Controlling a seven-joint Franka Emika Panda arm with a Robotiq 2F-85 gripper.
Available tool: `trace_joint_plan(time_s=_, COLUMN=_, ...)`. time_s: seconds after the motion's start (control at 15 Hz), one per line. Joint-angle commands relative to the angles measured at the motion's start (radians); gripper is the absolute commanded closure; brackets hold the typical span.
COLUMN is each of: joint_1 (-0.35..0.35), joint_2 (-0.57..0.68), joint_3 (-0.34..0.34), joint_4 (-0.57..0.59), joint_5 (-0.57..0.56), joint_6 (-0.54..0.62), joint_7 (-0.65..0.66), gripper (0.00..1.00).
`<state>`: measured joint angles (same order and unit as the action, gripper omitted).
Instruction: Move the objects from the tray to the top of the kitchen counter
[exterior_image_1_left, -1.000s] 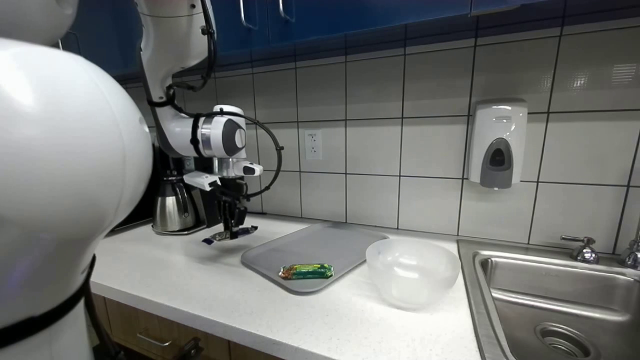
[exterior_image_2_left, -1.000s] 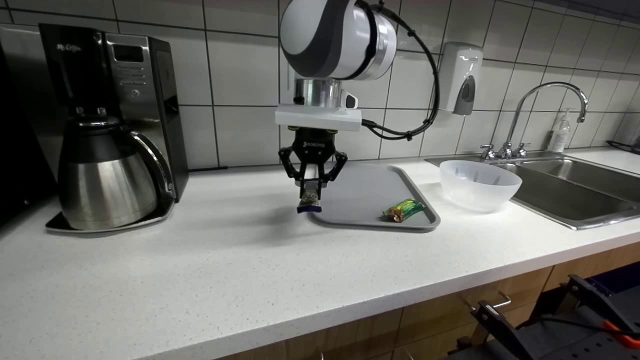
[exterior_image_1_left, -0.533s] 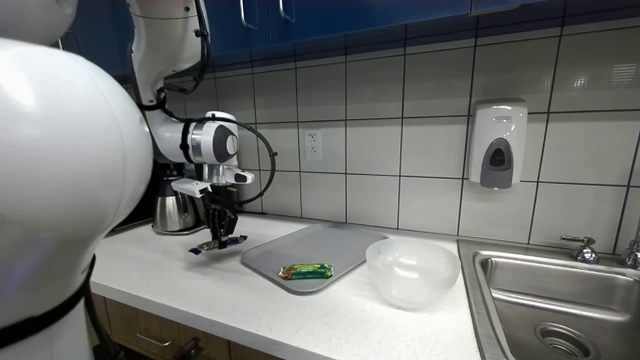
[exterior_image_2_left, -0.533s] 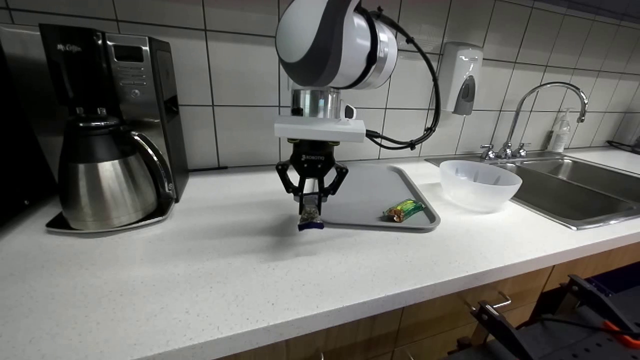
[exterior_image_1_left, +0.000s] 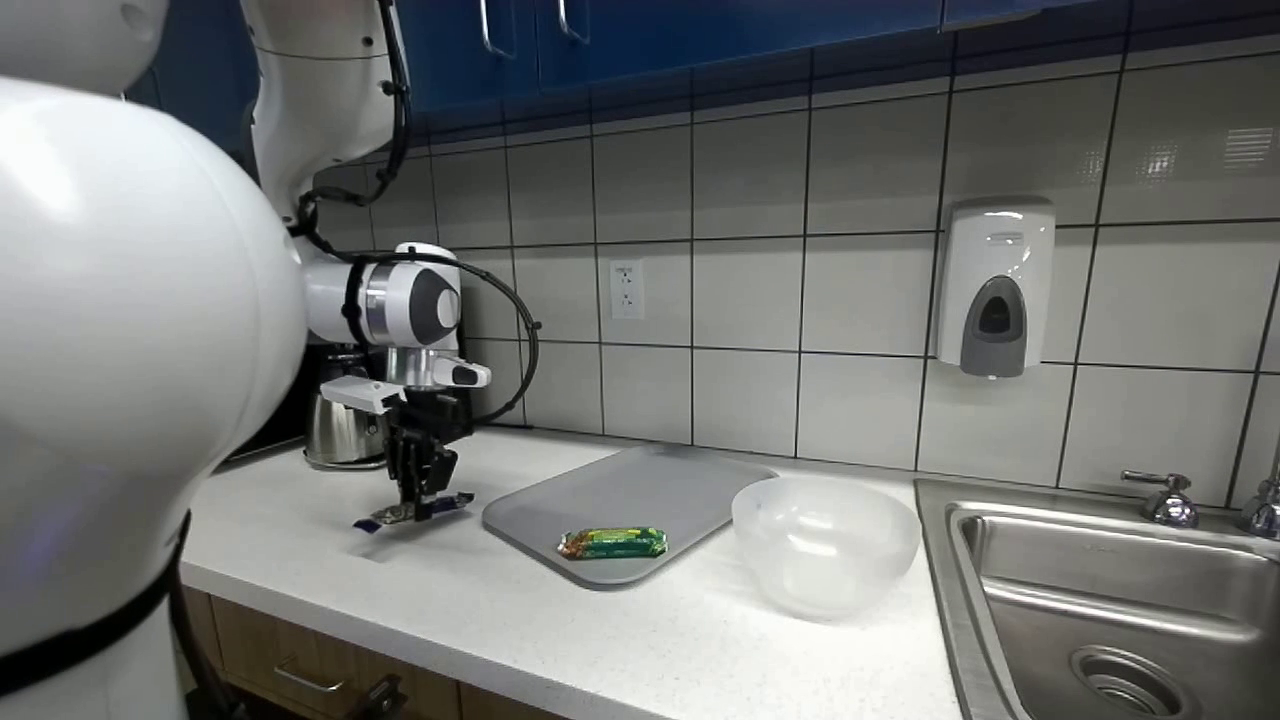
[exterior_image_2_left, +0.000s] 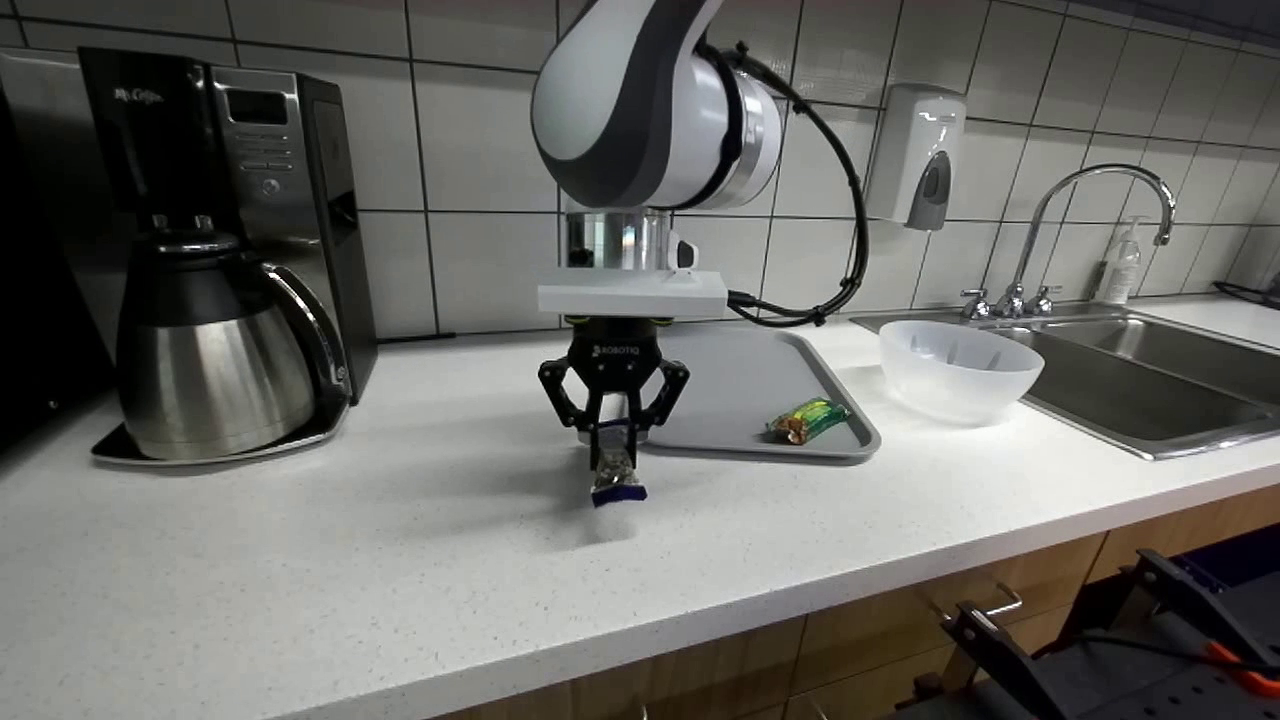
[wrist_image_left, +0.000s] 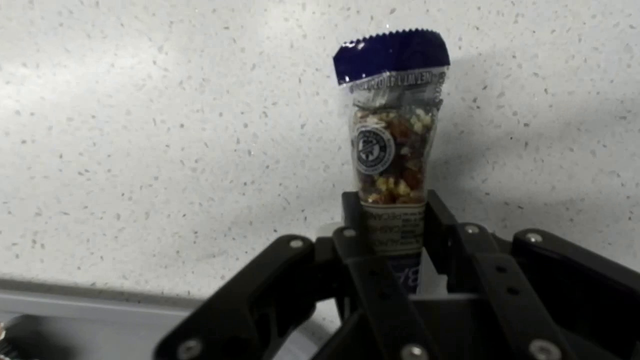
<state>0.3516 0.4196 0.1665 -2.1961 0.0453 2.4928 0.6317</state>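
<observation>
In an exterior view: black two-fingered tool (exterior_image_1_left: 417, 508) low over the long white, grey-specked bench (exterior_image_1_left: 480, 580), pinching a slim nut bar in clear film (exterior_image_1_left: 392, 514). Bar sticks out either side of the grip, dark blue at both ends, near the flat grey rectangular tray (exterior_image_1_left: 640, 480). In an exterior view: the bar's dark-blue end strip (exterior_image_2_left: 619, 494) faces the camera, just above the bench. Small shiny green-wrapped bar (exterior_image_2_left: 810, 420) lies on the tray near a corner, yellow on top, brown at one end; rounded bowl of frosted plastic (exterior_image_2_left: 960, 375) beside the tray. Wrist view: end strip saw-toothed along its edge; nuts and reddish-brown pieces show through the film; round dark seal with pale emblem (wrist_image_left: 374, 149); cream panel of small print (wrist_image_left: 392, 225) between the tool's fingers (wrist_image_left: 437, 220), gripped from both sides.
</observation>
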Motion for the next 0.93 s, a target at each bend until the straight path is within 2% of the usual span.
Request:
trace_joint_plan(time_s=0.0, joint_1=0.005, joint_2=0.011, joint_3=0.008, joint_4=0.001, joint_5=0.021, joint_6=0.000, joint_7=-0.036, gripper=0.92)
trace_joint_plan(time_s=0.33, joint_1=0.011, joint_2=0.023, joint_3=0.008, joint_4=0.002, joint_5=0.022, joint_6=-0.005, joint_7=-0.042, gripper=0.92)
trace_joint_plan(time_s=0.4, joint_1=0.012, joint_2=0.024, joint_3=0.007, joint_4=0.002, joint_5=0.023, joint_6=-0.004, joint_7=-0.042, gripper=0.42)
trace_joint_plan(time_s=0.47, joint_1=0.011, joint_2=0.024, joint_3=0.007, joint_4=0.001, joint_5=0.024, joint_6=-0.005, joint_7=-0.044, gripper=0.41)
trace_joint_plan(time_s=0.8, joint_1=0.003, joint_2=-0.003, joint_3=0.009, joint_4=-0.016, joint_5=0.031, joint_6=-0.003, joint_7=-0.055, gripper=0.05)
trace_joint_plan(time_s=0.87, joint_1=-0.002, joint_2=-0.018, joint_3=0.010, joint_4=-0.025, joint_5=0.036, joint_6=-0.002, joint_7=-0.059, gripper=0.01)
